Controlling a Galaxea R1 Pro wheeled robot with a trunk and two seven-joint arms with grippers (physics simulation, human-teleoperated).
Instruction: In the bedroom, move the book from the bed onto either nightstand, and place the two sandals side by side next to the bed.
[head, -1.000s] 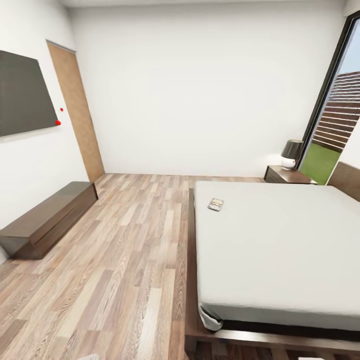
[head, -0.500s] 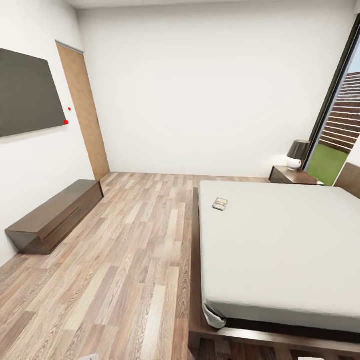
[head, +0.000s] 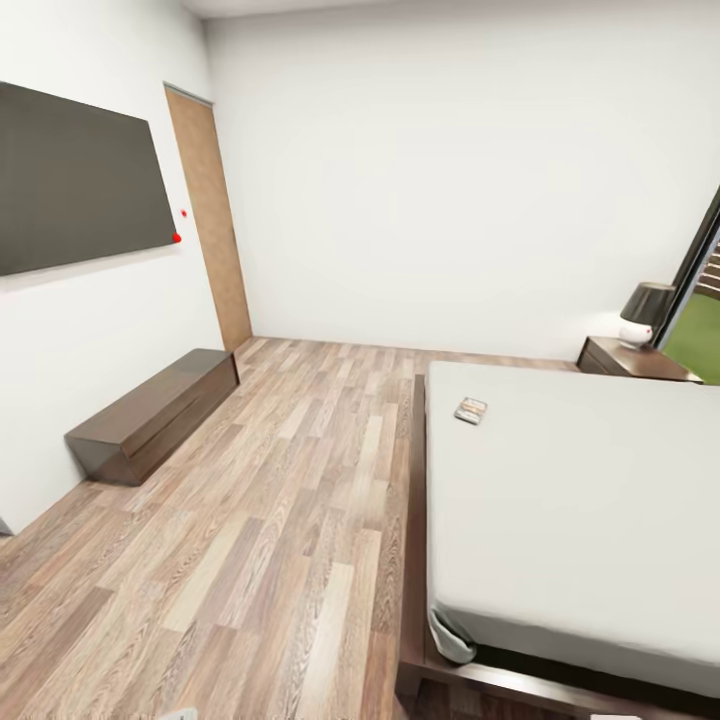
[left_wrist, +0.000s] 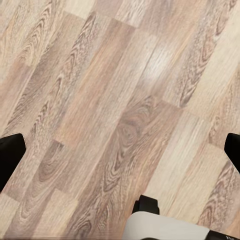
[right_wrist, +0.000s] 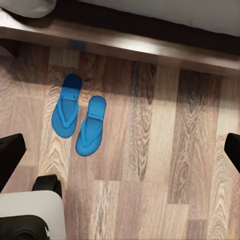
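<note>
Book (head: 471, 410) lies on the bed (head: 580, 500) at about 2 o'clock in your head view, not yet on the nightstand (head: 630, 361) farther off at 2 o'clock. Two sandals (right_wrist: 80, 119) already sit side by side on the floor beside the bed frame. Left gripper (left_wrist: 120, 152) and right gripper (right_wrist: 120, 150): fingers spread wide, empty. Cover lettering too small to read.

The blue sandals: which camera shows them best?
The right wrist view. Both sandals lie there side by side on the wood floor, close to the bed frame, seen whole from above. The head view takes in the bed and floor farther off; the left wrist view looks at floor planks.
</note>
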